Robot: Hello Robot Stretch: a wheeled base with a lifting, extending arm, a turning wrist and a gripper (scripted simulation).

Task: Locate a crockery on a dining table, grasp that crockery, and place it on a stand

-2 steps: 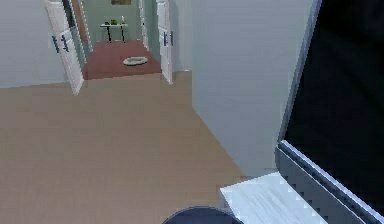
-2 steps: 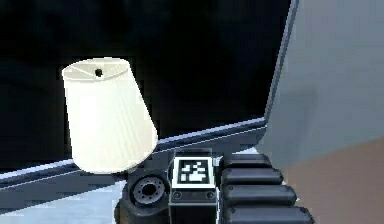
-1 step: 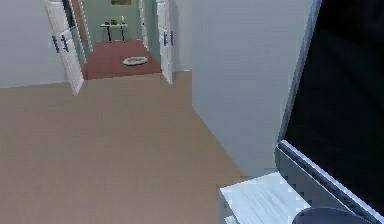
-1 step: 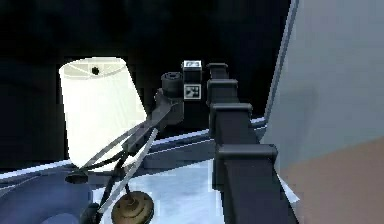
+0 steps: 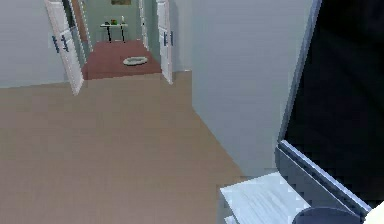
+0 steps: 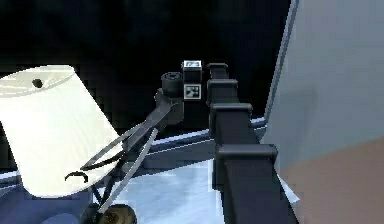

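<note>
Search step by the look of it. End effector [image 6: 95, 180] sits lower left in the arm side view, against a cream lampshade [image 6: 45, 120] over a pale table [image 6: 185, 195]; spread, pressed or holding anything, cannot tell. Crockery location: cannot tell. Next move probably calls for driving through the white doors [image 5: 68, 50], upper left of the forward view, toward the far table [image 5: 117, 30].

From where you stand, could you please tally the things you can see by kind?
White open door leaves: 2
Large black flat screen: 1
Cream cone-shaped lampshade: 1
Pale oval floor object: 1
Total: 5
</note>
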